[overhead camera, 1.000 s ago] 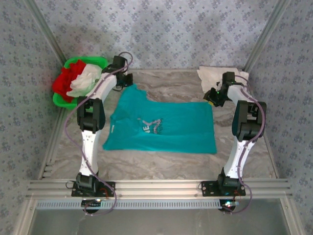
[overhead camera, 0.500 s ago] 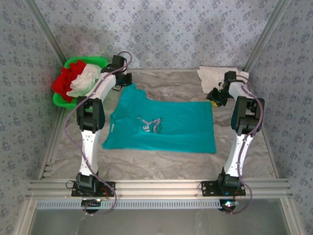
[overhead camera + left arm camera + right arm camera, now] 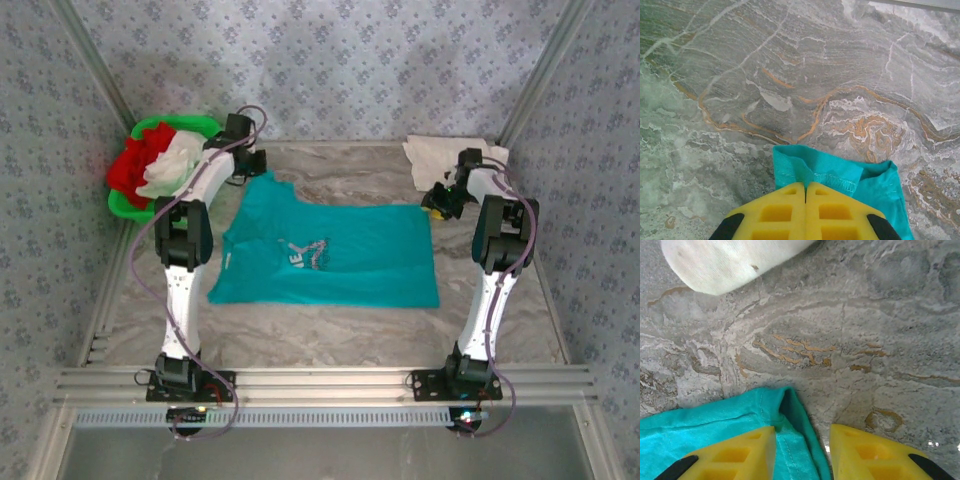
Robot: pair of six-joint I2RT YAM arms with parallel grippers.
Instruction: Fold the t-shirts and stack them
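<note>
Pinching the far left corner of the teal t-shirt, which lies flat on the worktop, my left claw is pressed together. My right claw has narrowed a little but is spread around the other far corner, so I judge the fold is near; its wrist view makes this gap clear, from above it is too small to tell

Teal t-shirt edge hidden under left claw.

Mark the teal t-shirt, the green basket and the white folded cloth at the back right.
teal t-shirt (image 3: pixel 340 262), top external view, middle of its flat body.
green basket (image 3: pixel 195 122), top external view, far rim.
white folded cloth (image 3: pixel 438 156), top external view, its middle.
</note>
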